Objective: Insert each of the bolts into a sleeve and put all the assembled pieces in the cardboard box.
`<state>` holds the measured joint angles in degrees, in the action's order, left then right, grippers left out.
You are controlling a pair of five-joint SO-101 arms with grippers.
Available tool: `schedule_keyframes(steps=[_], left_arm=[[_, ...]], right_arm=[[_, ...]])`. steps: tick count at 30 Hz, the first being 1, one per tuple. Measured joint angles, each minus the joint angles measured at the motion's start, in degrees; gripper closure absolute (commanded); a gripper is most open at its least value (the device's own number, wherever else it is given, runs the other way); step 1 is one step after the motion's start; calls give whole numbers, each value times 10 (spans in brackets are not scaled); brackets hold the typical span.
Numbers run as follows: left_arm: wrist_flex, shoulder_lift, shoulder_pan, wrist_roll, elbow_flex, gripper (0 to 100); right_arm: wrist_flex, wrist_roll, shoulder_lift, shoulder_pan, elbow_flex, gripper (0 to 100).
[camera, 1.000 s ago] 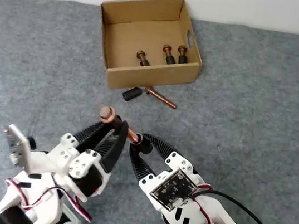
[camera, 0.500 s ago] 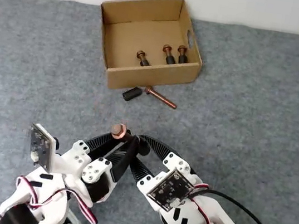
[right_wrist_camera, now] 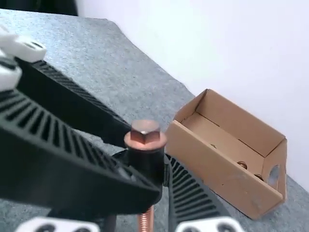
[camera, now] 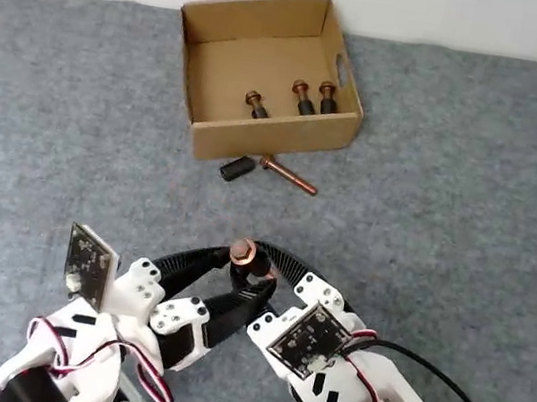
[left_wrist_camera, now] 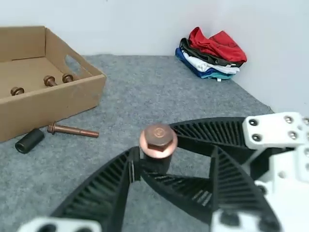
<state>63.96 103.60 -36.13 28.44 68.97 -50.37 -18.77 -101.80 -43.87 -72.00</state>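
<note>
A copper bolt [camera: 242,251] stands head up in a black sleeve [left_wrist_camera: 155,164] above the carpet, between the two arms. My left gripper [camera: 234,275] is opening around the bolt's head, letting go. My right gripper [right_wrist_camera: 149,169] is shut on the sleeve, and the bolt's shaft [right_wrist_camera: 144,221] sticks out below it. The cardboard box [camera: 258,139] lies farther back with three assembled pieces [camera: 304,97] inside. A loose sleeve [camera: 238,168] and a loose bolt [camera: 289,175] lie on the carpet in front of the box.
Grey carpet covers the table, with open room left and right of the arms. A pile of folded clothes [left_wrist_camera: 212,53] lies by the wall. The box's side wall has a hand hole [camera: 342,69].
The left gripper has swung the bolt from lying slantwise at the left to upright over the right gripper, and the shaft has gone down into the sleeve. The right arm has stayed put.
</note>
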Motion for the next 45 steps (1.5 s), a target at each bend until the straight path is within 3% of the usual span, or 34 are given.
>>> schedule_keyframes(steps=[5,11,12,20,24,30,36,45], left_arm=[[11,0,33,-4,-31,774],[12,1,121,-33,-43,999],[12,1,137,-43,-43,995],[12,1,254,-122,36,996],[12,-1,273,-160,120,995],[4,-1,276,-164,225,995],[-32,-2,276,-164,276,995],[-20,-2,276,-164,276,995]], right_arm=[[0,0,0,2,-3,991],[0,3,-2,2,-17,991],[0,10,-2,3,-18,991],[-4,121,1,174,-18,991],[-60,168,56,198,22,991],[-85,265,260,216,177,991],[-85,316,532,218,381,990],[67,345,870,220,614,990]])
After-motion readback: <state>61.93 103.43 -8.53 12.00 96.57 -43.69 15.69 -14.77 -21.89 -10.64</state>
